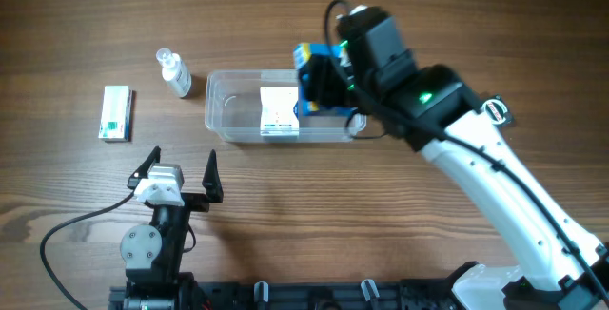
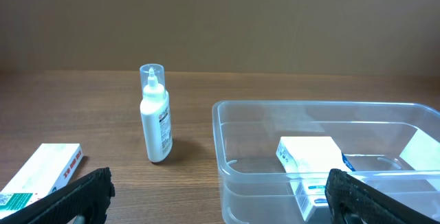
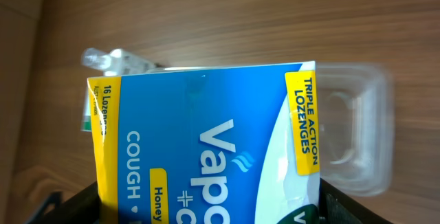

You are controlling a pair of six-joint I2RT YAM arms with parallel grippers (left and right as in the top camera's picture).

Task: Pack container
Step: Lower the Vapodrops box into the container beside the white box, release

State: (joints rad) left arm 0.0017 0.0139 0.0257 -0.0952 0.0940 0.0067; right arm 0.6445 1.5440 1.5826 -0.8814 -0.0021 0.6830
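Observation:
The clear plastic container (image 1: 228, 110) sits at the table's middle and holds a white box (image 1: 278, 110); it also shows in the left wrist view (image 2: 261, 141) and in the right wrist view (image 3: 357, 128). My right gripper (image 1: 319, 82) is shut on a blue and yellow lozenge box (image 3: 206, 148), held over the container's right end (image 1: 306, 63). My left gripper (image 1: 181, 172) is open and empty, well back from the table's front edge, in front of the container's left end. A small white bottle (image 1: 173, 72) and a white-and-green box (image 1: 116, 112) lie left of the container.
The bottle (image 2: 155, 117) stands upright left of the container in the left wrist view, with the white-and-green box (image 2: 41, 176) at the lower left. A black cable (image 1: 76, 224) runs from the left arm's base.

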